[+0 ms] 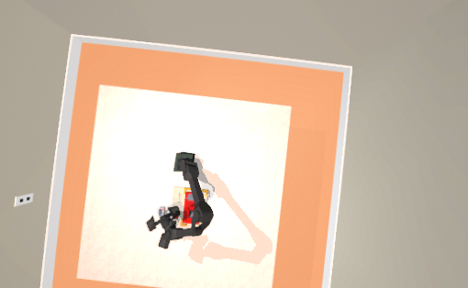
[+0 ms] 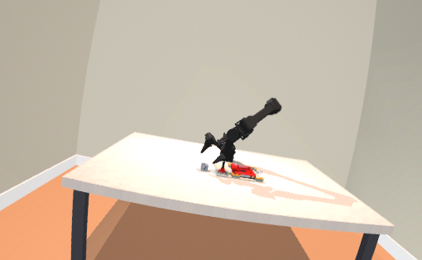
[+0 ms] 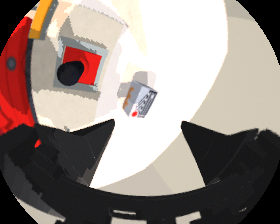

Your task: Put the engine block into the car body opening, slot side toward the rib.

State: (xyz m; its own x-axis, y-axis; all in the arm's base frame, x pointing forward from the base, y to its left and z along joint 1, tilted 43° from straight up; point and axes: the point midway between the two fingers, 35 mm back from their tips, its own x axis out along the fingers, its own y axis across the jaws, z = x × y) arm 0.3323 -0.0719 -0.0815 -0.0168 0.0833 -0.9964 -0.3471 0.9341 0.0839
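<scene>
The engine block (image 1: 161, 210) (image 2: 203, 166) (image 3: 140, 99), grey with orange marks and a red dot, sits on the table just outside the kit's left side in the top and exterior views. It is away from the red car body (image 1: 189, 200) (image 2: 242, 170) (image 3: 16, 82). My gripper (image 1: 162, 217) (image 2: 208, 156) (image 3: 148, 123) is wide open and empty, raised above the block and tilted. In the wrist view the block shows beyond the fingertips, not between them. The arm partly covers the car body in the top view. The opening and its rib cannot be made out.
A beige tray (image 1: 178, 192) (image 3: 46, 106) lies between the car body and the block. A red piece (image 2: 222, 170) (image 3: 93, 64) with a black knob stands in its grey-edged pocket. A yellow-orange part (image 3: 41, 21) lies along the car body.
</scene>
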